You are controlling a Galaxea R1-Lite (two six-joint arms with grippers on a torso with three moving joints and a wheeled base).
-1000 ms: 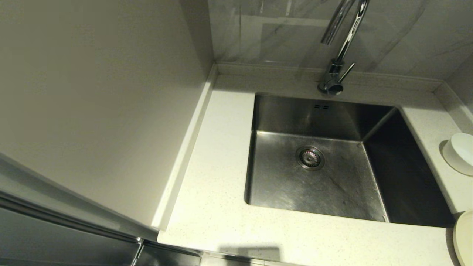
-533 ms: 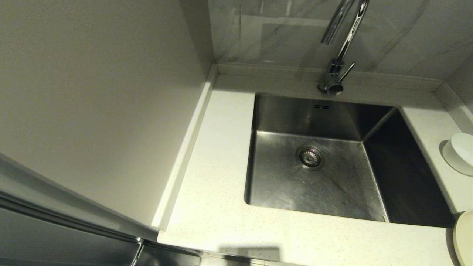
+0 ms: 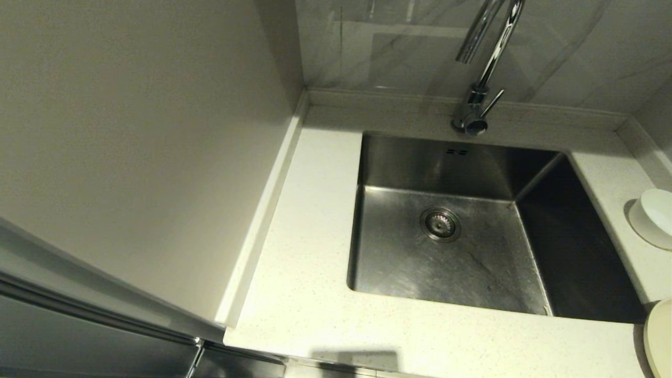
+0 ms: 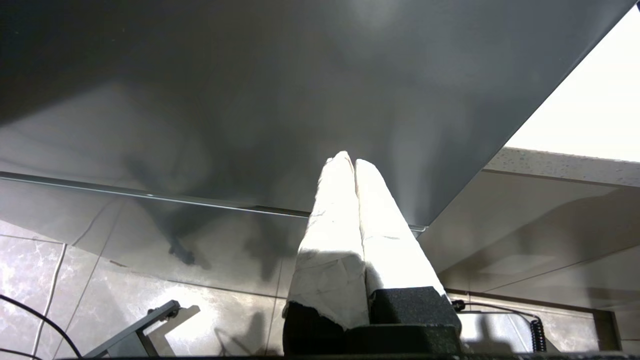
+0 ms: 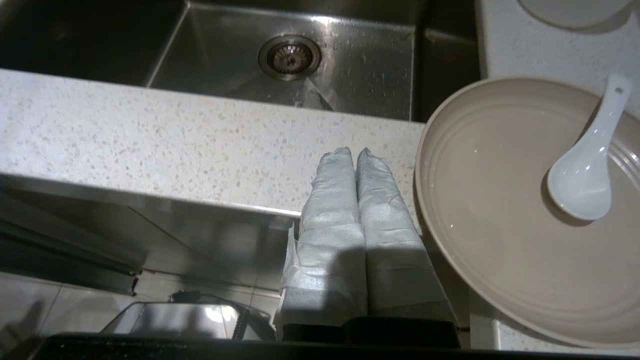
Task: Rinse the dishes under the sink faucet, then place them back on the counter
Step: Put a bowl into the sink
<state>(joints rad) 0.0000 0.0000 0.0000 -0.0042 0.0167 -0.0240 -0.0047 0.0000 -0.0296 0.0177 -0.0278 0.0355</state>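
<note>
Pale counter (image 3: 304, 294) is seen around the sink (image 3: 446, 252); spoon (image 5: 585, 165) is laid in plate (image 5: 505, 225). Both the left gripper (image 4: 348, 162) and the right gripper (image 5: 352, 155) are held with fingers together, empty.

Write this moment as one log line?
sink: empty | faucet: no water seen | spoon in plate, bowl: on counter | right gripper, left gripper: shut

A plain matte grey-beige side wall (image 3: 142, 152) fills the robot's left of the head view. Behind it, a glossy marble-patterned backsplash (image 3: 572, 52) with pale grey veining reflects the lighting. Below the front edge, dark cabinet fronts (image 4: 280, 90) are visible, separated by a thin metal strip (image 4: 150, 196). The floor (image 4: 60, 280) consists of large polished grey marble-look tiles with thin grout lines; a black cable (image 4: 30, 320) lies on it.
</note>
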